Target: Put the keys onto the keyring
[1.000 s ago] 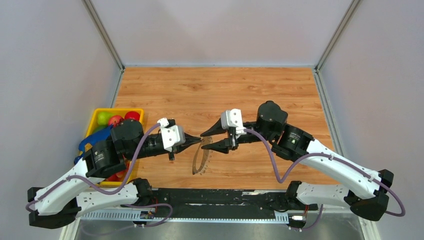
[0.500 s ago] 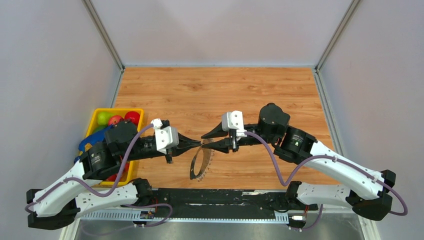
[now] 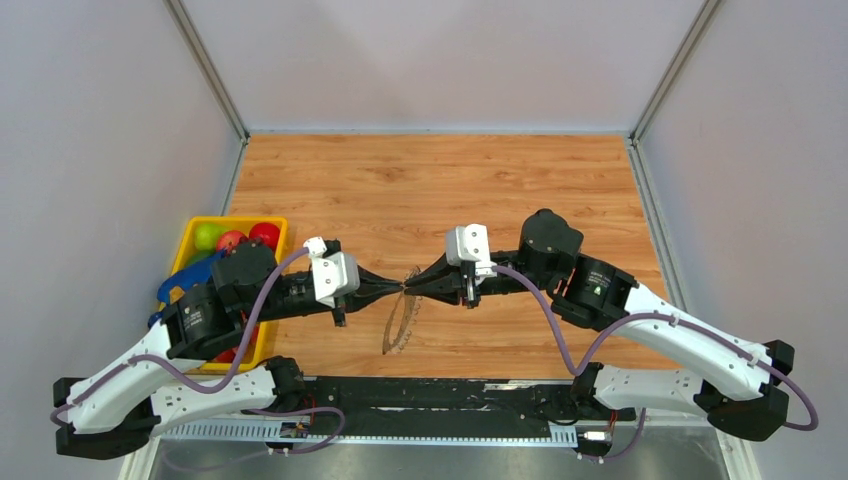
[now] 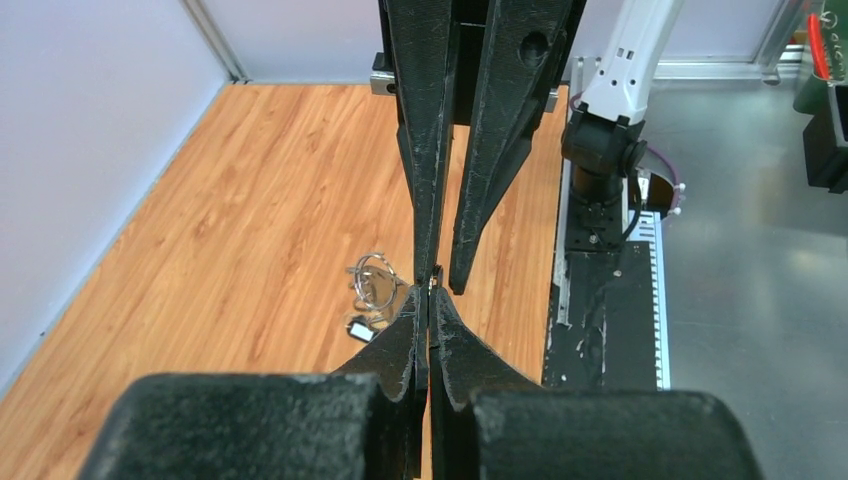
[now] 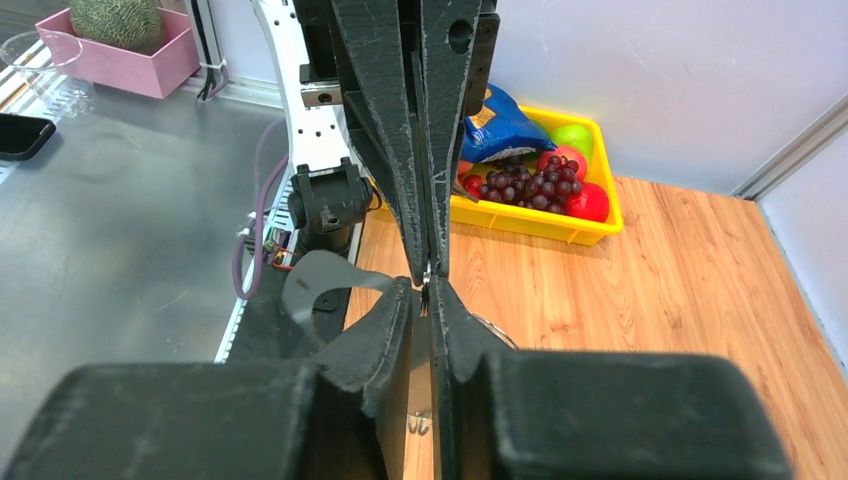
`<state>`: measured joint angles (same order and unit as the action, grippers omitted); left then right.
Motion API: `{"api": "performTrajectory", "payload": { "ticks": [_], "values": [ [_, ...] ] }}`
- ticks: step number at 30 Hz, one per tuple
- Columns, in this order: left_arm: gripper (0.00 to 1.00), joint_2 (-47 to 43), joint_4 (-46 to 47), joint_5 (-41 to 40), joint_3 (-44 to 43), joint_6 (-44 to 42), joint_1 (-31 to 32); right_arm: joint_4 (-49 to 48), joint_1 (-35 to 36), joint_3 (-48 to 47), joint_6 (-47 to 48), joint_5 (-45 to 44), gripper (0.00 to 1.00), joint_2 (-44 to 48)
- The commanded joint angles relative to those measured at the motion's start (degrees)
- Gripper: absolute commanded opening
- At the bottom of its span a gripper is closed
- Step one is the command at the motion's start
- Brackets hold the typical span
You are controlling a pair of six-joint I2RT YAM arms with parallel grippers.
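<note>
My left gripper (image 3: 398, 288) and right gripper (image 3: 412, 288) meet tip to tip above the middle of the wooden table. The keyring (image 3: 398, 328), a thin grey hoop with a jagged edge, hangs edge-on below the tips. Both grippers are shut at its top. In the left wrist view my left gripper (image 4: 430, 292) is shut, with the right fingers (image 4: 425, 180) coming in from above. In the right wrist view my right gripper (image 5: 425, 290) is shut on a thin silvery piece, and the hoop (image 5: 320, 280) shows as a grey band. A tiny black-headed piece hangs below the tips with small wire rings (image 4: 375, 280).
A yellow basket (image 3: 240, 219) of fruit and a blue bag stands at the table's left edge, under my left arm; it also shows in the right wrist view (image 5: 530, 225). A black rail (image 3: 430, 395) runs along the near edge. Grey walls enclose the table.
My right gripper was open and has shut at the left gripper's tip. The hoop still hangs below the tips. The left arm has barely moved.
</note>
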<state>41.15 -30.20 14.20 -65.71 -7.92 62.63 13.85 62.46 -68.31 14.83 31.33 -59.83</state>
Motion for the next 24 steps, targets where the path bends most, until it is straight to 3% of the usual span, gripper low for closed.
{"api": "performTrajectory", "payload": {
  "ticks": [1,5,7,12,14,17,24],
  "values": [
    [0.00,-0.4,4.5,-1.3,0.1,0.7,0.1,-0.6,0.7,-2.2,-0.8,-0.4,0.10,1.1],
    [0.00,-1.0,5.6,-0.8,0.3,1.1,0.2,-0.6,1.1,-2.3,-0.9,-0.5,0.07,0.9],
    [0.00,-1.2,6.1,0.0,0.5,1.5,0.1,-0.6,1.4,-2.4,-0.9,-0.8,0.00,0.5],
    [0.00,-1.8,8.3,2.2,1.1,2.5,0.1,-0.9,2.0,-2.6,-1.3,-3.3,0.00,0.3],
    [0.03,-1.9,8.9,3.0,1.3,2.9,0.2,-2.5,2.1,-1.8,-2.4,-4.7,0.00,1.5],
    [0.17,-3.1,10.4,4.0,2.7,3.8,0.1,-7.3,2.1,0.7,-5.4,-5.9,0.00,4.0],
    [0.27,-8.0,19.1,7.2,7.9,5.8,0.1,-15.4,2.1,3.3,-13.0,-9.7,0.00,8.1]
  ]
}}
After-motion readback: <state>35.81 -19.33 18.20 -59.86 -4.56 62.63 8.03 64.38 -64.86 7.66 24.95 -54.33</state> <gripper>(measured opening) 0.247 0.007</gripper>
